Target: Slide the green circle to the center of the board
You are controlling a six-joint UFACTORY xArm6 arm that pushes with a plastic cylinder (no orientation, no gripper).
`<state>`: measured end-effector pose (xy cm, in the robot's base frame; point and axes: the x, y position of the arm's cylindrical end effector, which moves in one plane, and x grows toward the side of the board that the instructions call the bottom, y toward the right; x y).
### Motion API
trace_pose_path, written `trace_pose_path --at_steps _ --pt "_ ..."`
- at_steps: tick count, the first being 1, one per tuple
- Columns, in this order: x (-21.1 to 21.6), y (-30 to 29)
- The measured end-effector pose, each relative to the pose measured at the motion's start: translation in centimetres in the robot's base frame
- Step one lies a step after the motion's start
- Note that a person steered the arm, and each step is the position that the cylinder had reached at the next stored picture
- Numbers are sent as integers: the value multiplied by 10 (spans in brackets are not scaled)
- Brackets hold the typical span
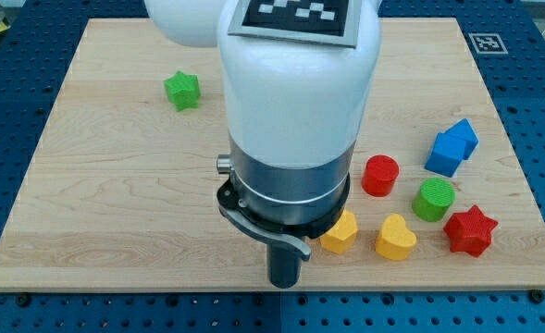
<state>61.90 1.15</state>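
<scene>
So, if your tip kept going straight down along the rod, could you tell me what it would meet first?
My tip points straight down at the pale wooden board, near its bottom edge; no block lies under it, though exact contact is unclear.

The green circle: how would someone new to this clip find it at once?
Go to the wooden board's right side, where blocks cluster. The green circle sits mid-cluster, below the blue block, right of the red circle, above the red star. It is the only round green piece; the green star lies far left.
</scene>
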Motion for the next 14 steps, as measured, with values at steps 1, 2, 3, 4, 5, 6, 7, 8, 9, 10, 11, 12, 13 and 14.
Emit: trace_pose_path --at_steps 1,2,3,4,5,6,7,8,9,10,11,12,13,14 --pt "0 76" --pt "0 90" --pt "0 97" --pt "0 125" --pt "-3 189" --pt "-34 197" --pt "-54 197" --pt "-63 197" --pt "-63 188" --pt "-67 172" --pt "-80 158" --pt "-96 146" --pt "-118 135" --pt "-147 134"
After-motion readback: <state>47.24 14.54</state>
